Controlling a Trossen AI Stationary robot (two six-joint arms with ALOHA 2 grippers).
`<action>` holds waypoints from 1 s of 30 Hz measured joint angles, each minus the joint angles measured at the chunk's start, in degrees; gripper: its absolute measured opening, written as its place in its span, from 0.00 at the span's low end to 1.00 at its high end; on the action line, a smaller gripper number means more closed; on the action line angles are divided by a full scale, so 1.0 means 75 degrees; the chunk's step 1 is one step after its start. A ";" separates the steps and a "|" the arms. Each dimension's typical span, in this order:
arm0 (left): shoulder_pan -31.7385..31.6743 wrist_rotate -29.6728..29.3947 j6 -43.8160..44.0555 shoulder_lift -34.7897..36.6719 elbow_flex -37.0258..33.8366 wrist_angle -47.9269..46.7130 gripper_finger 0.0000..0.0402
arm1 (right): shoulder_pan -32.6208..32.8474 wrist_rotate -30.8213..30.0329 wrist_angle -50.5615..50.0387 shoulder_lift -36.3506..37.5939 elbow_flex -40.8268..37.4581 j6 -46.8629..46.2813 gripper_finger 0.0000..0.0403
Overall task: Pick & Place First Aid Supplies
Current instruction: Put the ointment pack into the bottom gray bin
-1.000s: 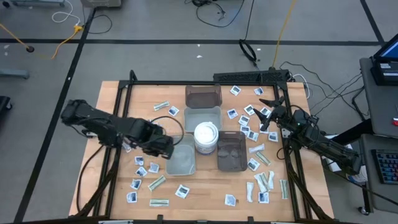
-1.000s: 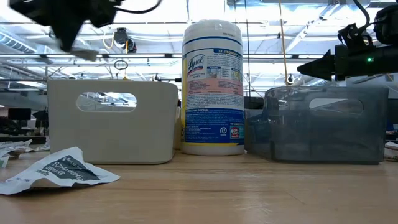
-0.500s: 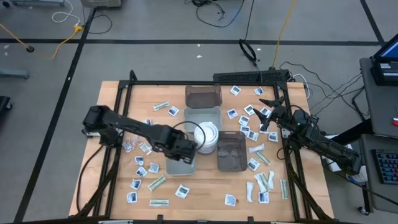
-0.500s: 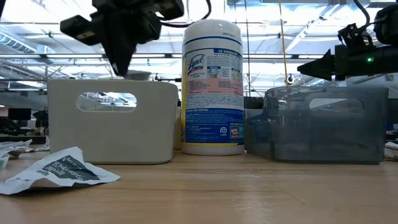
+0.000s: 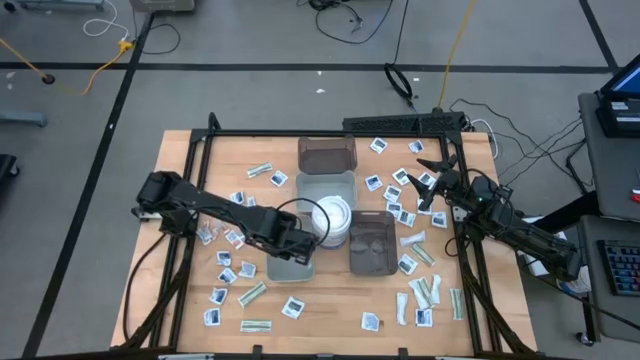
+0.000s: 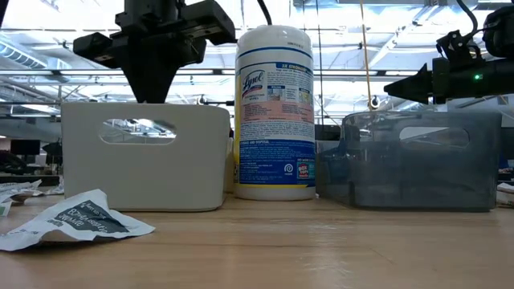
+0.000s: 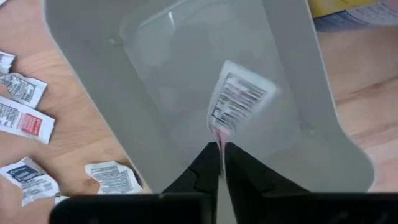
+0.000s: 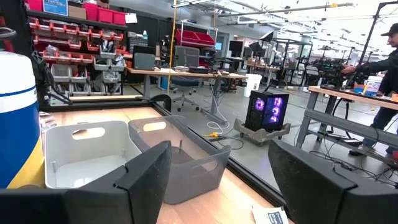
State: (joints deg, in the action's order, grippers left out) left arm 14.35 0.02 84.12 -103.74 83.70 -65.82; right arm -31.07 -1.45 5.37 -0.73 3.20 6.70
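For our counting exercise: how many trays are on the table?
4. A dark tray at the back, a grey tray before it, a grey tray front left, a dark tray front right. None seem hidden.

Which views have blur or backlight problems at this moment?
Left wrist view: the packet over the grey tray looks smeared, while the left gripper is sharp. Low view: bright ceiling lights silhouette the left gripper; the tub label stays readable. High view: evenly lit.
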 joint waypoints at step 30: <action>-0.0155 -0.0206 0.0892 0.1422 -0.0855 -0.0039 0.46 | -0.0001 0.0000 0.0001 0.0003 0.0001 0.0000 0.65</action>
State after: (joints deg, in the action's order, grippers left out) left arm 13.19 -1.53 90.81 -93.08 77.29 -66.12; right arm -31.08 -1.45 5.38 -0.71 3.21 6.70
